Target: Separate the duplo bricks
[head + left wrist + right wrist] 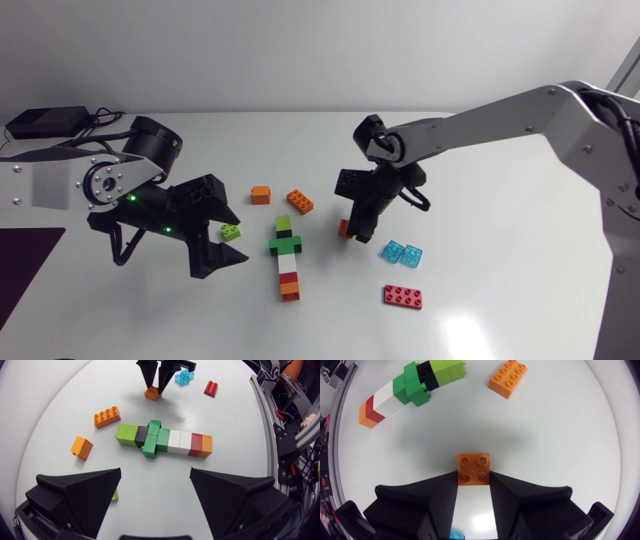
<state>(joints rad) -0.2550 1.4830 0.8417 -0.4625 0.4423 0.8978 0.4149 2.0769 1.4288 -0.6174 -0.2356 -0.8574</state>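
1. The left gripper (155,471) hangs low over the table with its fingers spread wide and nothing gripped. The brick row lies just ahead of it.
2. The right gripper (473,479) points down at the table, its fingertips pinching a small orange square brick (473,466) from two sides. The wrist view shows four studs on the brick's top.
3. The white table (490,320) carries all the bricks.
4. The joined row of duplo bricks (286,258) lies flat between the two grippers. It runs lime, lime, black, a green cross-piece, green, white, white, red and orange.
5. A loose orange eight-stud brick (300,201) lies near the lime end of the row, apart from it.
6. A red eight-stud brick (402,296) lies alone beyond the right gripper, well apart from the row.
7. Two clear blue bricks (401,253) sit touching each other, between the red brick and the right gripper.
8. A second small orange brick (261,195) lies beside the eight-stud orange one, not touching it.
9. A small lime brick (231,231) rests on the table below the left gripper's open fingers. I cannot tell whether either finger touches it.
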